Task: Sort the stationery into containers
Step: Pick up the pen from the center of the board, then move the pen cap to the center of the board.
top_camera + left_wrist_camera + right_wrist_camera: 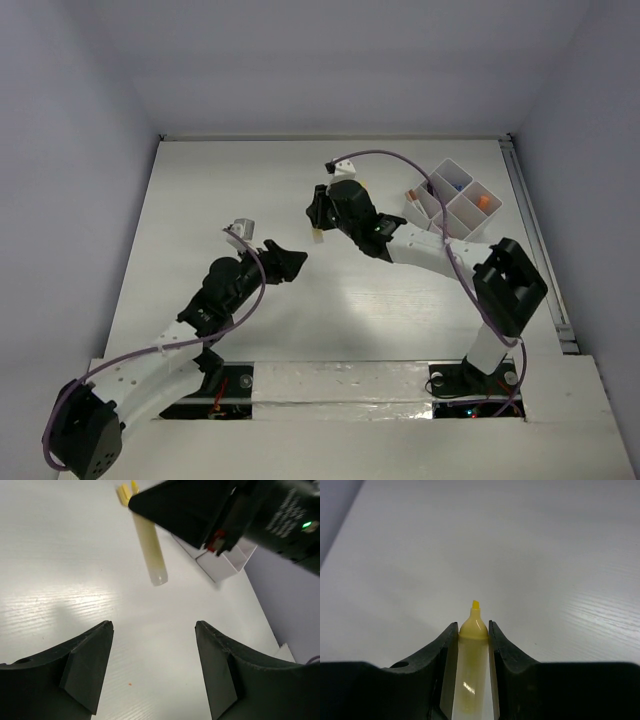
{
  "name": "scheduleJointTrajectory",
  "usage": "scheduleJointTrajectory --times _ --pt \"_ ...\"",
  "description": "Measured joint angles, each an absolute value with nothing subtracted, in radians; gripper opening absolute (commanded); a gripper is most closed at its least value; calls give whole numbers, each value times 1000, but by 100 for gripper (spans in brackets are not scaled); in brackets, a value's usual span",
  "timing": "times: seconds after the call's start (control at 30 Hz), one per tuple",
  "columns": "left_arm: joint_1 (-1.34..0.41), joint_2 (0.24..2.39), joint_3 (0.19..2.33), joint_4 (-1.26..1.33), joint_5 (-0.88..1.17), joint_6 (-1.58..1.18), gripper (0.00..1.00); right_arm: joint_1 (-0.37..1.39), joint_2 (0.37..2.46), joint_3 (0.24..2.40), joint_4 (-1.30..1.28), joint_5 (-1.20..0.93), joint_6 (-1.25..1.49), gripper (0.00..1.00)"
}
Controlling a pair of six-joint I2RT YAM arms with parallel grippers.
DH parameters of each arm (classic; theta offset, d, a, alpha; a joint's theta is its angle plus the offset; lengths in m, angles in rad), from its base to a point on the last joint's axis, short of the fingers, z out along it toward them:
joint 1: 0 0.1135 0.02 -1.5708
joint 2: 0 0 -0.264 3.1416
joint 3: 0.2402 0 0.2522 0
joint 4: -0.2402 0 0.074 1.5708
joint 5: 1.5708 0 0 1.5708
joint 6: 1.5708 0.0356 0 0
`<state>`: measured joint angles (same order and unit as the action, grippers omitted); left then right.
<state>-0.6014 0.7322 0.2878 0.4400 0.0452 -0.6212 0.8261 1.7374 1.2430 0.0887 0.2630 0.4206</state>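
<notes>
My right gripper (472,630) is pinching the yellow highlighter (470,680). Its tip pokes out in front, up off the surface (545,555), so I think I can carry it. The white tray (447,207) waits close beside that gripper. My left gripper (154,630) is spread wide, with nothing in it.

Tabletop (230,190): white, matte, faint wood grain. Plain pale grey-violet walls enclose it on three sides: left wall (60,180), back wall (330,60), right wall (600,150). A metal rail (540,240) runs along the right edge. Soft glare lies between tabletop centre and near edge.
</notes>
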Motion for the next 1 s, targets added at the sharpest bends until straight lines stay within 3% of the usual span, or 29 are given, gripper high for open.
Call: scheduleJointTrajectory --times 0.4,0.8,1.0 --pt "-601 913 279 648 125 -633 62 826 1657 1099 278 122 529 7" --pt "-601 1028 304 723 134 -619 49 828 1647 1068 355 44 582 7" --pt "-601 1043 310 745 130 -611 37 841 1647 1063 371 18 599 7"
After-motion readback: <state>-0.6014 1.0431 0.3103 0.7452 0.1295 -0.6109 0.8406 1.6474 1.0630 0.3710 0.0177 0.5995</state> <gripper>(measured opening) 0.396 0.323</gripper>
